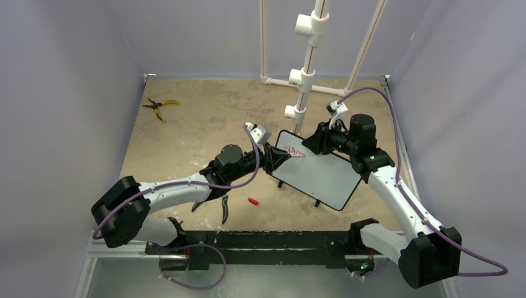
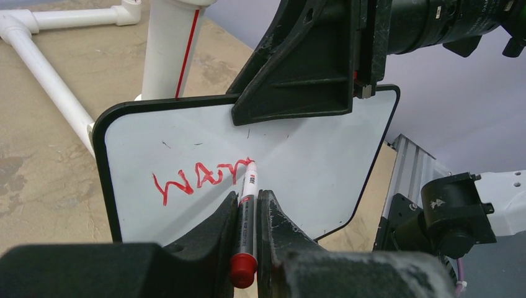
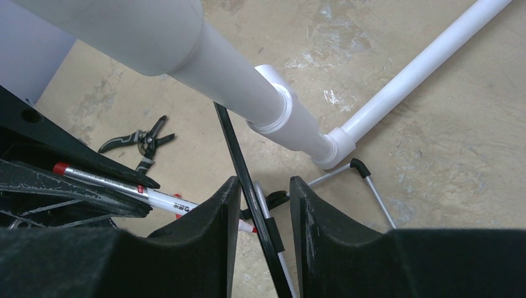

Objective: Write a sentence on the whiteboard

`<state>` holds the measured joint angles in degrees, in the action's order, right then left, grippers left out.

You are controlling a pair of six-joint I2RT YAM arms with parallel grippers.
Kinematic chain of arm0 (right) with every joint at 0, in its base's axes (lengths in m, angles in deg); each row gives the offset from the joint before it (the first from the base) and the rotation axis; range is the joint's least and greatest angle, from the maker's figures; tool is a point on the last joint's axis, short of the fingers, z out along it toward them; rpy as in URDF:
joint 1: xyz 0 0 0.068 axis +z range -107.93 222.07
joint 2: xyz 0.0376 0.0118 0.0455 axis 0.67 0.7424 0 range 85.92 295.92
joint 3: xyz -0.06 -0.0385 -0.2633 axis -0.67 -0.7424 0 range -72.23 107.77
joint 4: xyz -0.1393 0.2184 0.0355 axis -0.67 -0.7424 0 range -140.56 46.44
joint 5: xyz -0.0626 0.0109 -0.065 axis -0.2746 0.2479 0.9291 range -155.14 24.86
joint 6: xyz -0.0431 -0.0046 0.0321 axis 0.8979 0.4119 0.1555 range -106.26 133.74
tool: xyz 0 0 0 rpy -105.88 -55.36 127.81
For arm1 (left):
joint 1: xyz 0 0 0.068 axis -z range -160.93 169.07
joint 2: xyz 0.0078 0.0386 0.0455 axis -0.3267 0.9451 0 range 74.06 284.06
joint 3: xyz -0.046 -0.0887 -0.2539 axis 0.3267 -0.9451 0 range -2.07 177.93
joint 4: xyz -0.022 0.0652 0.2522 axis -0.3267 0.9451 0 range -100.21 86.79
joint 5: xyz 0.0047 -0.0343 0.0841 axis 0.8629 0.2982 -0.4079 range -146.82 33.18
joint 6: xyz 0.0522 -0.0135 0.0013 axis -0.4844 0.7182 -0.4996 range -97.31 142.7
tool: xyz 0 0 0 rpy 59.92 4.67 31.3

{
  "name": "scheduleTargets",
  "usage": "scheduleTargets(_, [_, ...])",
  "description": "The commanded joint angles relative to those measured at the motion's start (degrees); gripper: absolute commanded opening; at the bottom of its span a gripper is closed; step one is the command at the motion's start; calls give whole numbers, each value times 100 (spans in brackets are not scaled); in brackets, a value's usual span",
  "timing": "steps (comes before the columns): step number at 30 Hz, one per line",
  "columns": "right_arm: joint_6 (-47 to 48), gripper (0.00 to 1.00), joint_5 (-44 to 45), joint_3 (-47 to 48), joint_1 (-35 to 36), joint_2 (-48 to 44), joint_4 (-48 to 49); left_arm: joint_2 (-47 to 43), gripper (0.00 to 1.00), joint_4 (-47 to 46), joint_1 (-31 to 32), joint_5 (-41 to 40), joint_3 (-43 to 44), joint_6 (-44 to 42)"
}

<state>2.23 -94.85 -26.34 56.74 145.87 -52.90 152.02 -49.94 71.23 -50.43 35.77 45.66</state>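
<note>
The whiteboard stands tilted on its wire feet mid-table. It also shows in the left wrist view, and edge-on in the right wrist view. The sentence is one short red scrawl near the top left corner. My left gripper is shut on a red marker. The marker's tip touches the board at the end of the scrawl. My right gripper straddles the board's top edge, one finger on each face, closed on it. Both grippers show from above: the left and the right.
A white PVC pipe frame rises just behind the board. Yellow-handled pliers lie far left. A small red cap and a black-handled tool lie near the left arm. Grey walls enclose the table.
</note>
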Motion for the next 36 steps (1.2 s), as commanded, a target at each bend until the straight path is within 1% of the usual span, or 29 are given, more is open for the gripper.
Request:
scheduleTargets(1, [26,37,-111,117,35,-52,-4,45,0,-128,-4,5,196,-104])
scheduleTargets(13, [26,37,-119,117,35,-55,-12,10,0,105,99,-62,11,-204])
scheduleTargets(27, [26,37,-79,94,35,-108,26,36,0,-164,110,-130,191,-168])
scheduleTargets(36, [9,44,-13,79,35,-210,53,131,0,-298,110,-121,321,-167])
